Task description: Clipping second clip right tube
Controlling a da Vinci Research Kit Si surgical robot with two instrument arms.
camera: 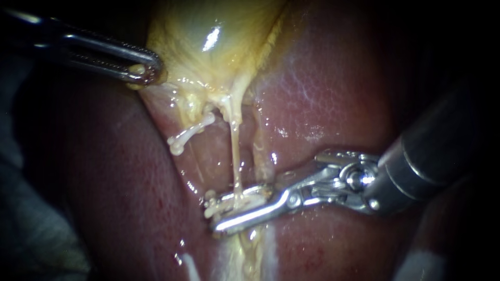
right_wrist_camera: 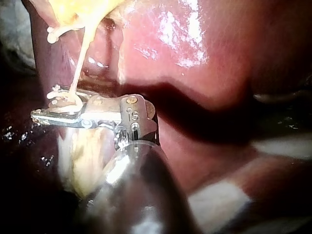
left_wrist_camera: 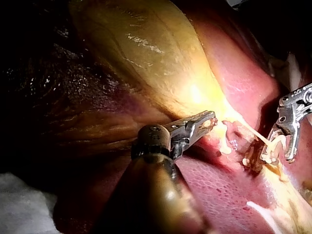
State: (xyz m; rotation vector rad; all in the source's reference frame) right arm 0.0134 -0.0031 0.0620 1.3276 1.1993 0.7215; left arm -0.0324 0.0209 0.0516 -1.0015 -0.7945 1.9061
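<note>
The yellow gallbladder hangs at the top of the endoscope view, and my left instrument is shut on its edge from the upper left. A thin pale right tube runs down from it, stretched taut. My right instrument comes in from the right, its jaws apart on either side of this tube low down, holding a still open white clip whose end sticks out beside them. The right wrist view shows the tube entering the jaws. Another white clip sits on the short left tube.
Red-brown liver surrounds the tubes on both sides. Yellow fatty tissue lies below the right jaws. White gauze shows beside the right shaft, and more gauze lies behind the left shaft.
</note>
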